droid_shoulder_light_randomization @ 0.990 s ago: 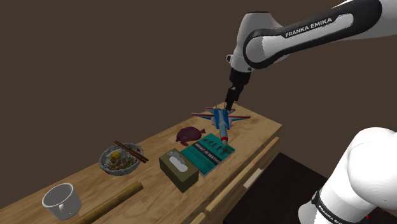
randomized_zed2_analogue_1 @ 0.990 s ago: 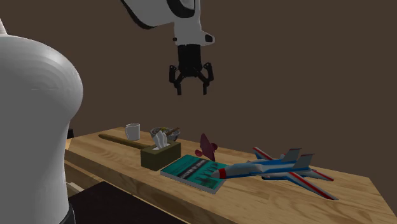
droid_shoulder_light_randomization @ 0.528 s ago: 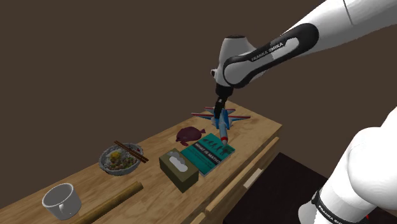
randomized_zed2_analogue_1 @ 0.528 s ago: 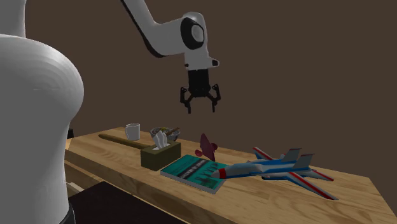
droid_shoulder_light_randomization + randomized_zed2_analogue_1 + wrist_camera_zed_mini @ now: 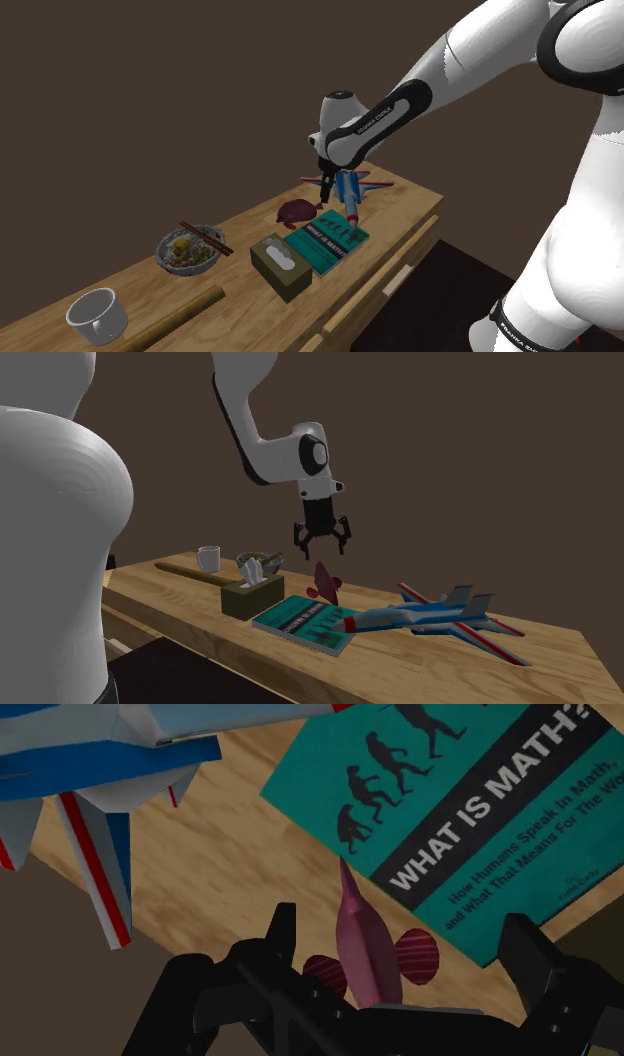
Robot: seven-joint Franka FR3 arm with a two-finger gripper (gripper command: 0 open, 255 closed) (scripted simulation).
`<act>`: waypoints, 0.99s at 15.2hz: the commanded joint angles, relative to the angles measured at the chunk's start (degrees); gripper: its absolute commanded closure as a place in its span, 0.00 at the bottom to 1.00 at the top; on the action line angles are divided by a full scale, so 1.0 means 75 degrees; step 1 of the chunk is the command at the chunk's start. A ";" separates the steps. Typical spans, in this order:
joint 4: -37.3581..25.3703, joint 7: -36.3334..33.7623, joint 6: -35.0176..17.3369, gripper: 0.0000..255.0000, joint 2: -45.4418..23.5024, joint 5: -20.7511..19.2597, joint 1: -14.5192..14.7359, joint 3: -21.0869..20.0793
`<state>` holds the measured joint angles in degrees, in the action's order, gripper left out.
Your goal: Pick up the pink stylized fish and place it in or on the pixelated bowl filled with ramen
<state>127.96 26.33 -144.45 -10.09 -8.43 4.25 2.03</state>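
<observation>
Fish is stood on edge beside the book at the shoulder view's centre, and the gripper is held spread just above it so that it can be straddled and clasped.

Maroon fish upright; ramen bowl apart
</observation>
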 commanded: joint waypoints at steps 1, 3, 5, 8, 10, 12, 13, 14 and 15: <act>-0.0338 0.0161 -0.0270 0.00 -0.0592 -0.0173 0.0012 0.0001; -0.0711 0.0276 -0.0499 0.00 -0.1182 -0.0358 0.0046 0.0006; -0.1045 0.0368 -0.0662 0.00 -0.1668 -0.0507 0.0085 0.0021; -0.1108 0.0345 -0.0879 0.00 -0.1946 -0.0539 0.0077 0.0049; -0.1159 0.0330 -0.1018 0.00 -0.2134 -0.0559 0.0071 0.0068; -0.1216 0.0316 -0.1154 0.00 -0.2326 -0.0577 0.0066 0.0086; -0.1234 0.0312 -0.1193 0.00 -0.2382 -0.0582 0.0064 0.0091; -0.1234 0.0312 -0.1193 0.00 -0.2381 -0.0582 0.0064 0.0092; -0.1234 0.0312 -0.1193 0.00 -0.2381 -0.0582 0.0064 0.0092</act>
<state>118.79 28.71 -153.29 -27.77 -12.78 4.72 2.70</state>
